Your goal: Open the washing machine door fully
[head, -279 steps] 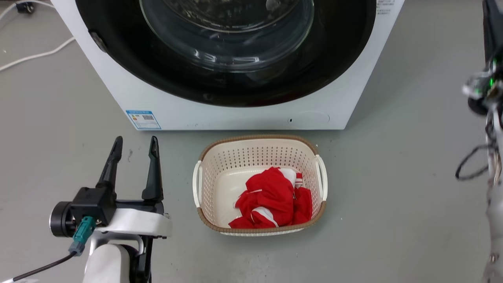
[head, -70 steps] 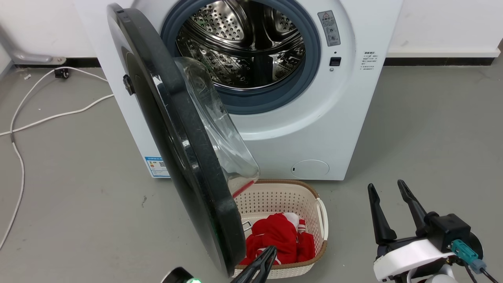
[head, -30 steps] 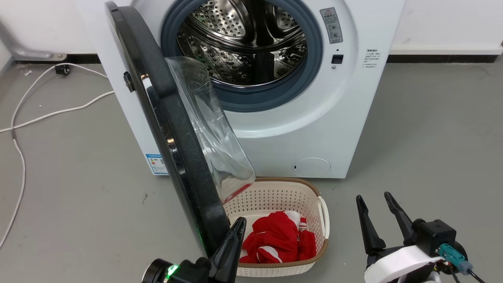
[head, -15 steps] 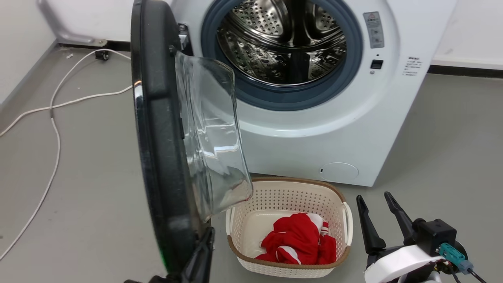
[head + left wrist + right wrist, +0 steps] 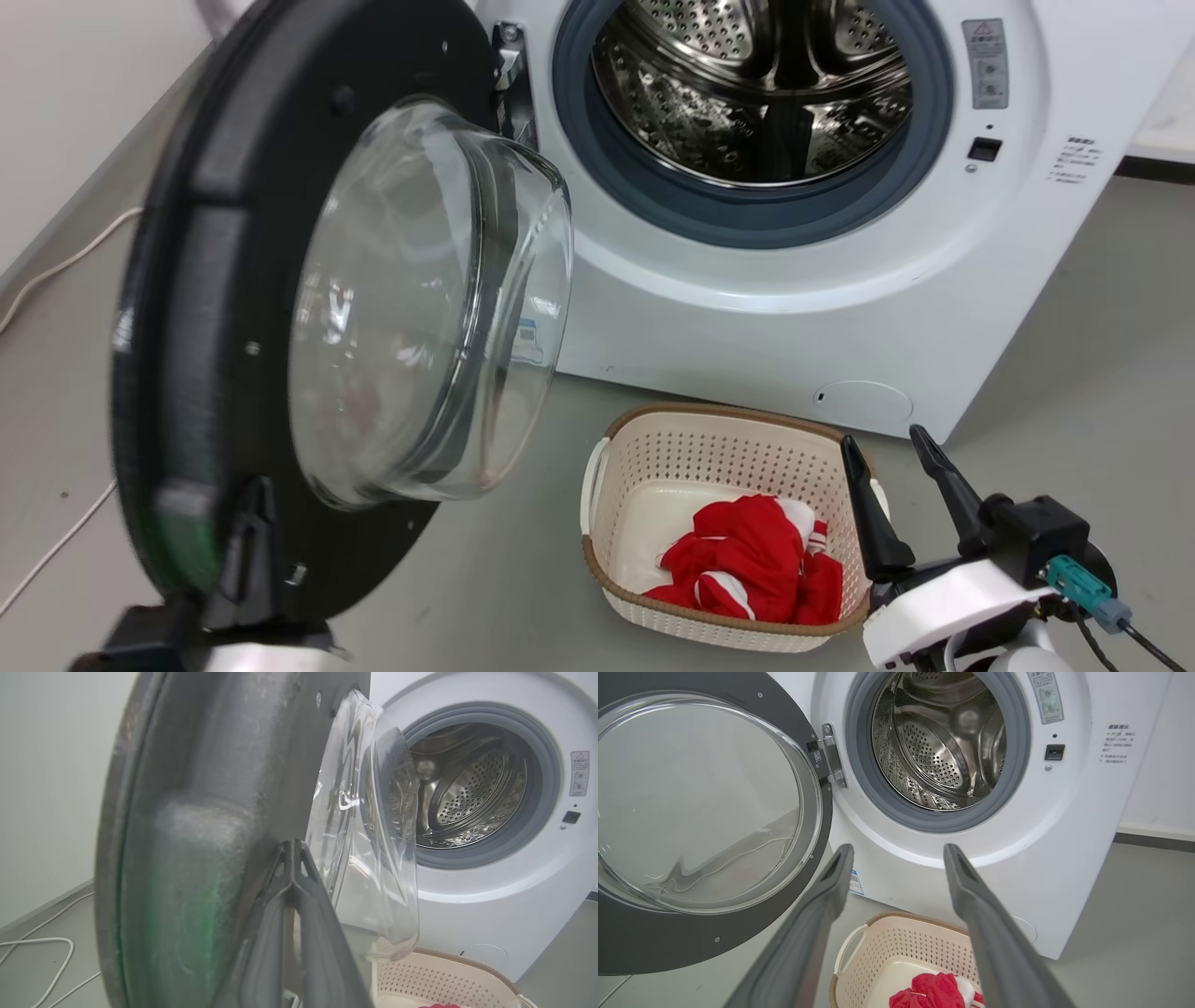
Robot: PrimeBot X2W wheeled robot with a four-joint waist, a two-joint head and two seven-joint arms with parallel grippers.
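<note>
While the left gripper (image 5: 292,845) (fingers pressed together) sits at the washing machine door (image 5: 210,243), the right gripper (image 5: 882,437) hangs spread.

Bright light, blurred washing machine door (image 5: 187,280)

Nothing legible — a warning-triangle label (image 5: 988,63) on the washing machine (image 5: 747,317).

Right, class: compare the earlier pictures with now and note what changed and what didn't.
The door, shut at first, has swung out wide to the robot's left, its inner side now facing the head camera. The left gripper, open at first, is shut at the door's lower rim. The basket and machine stayed put.
</note>
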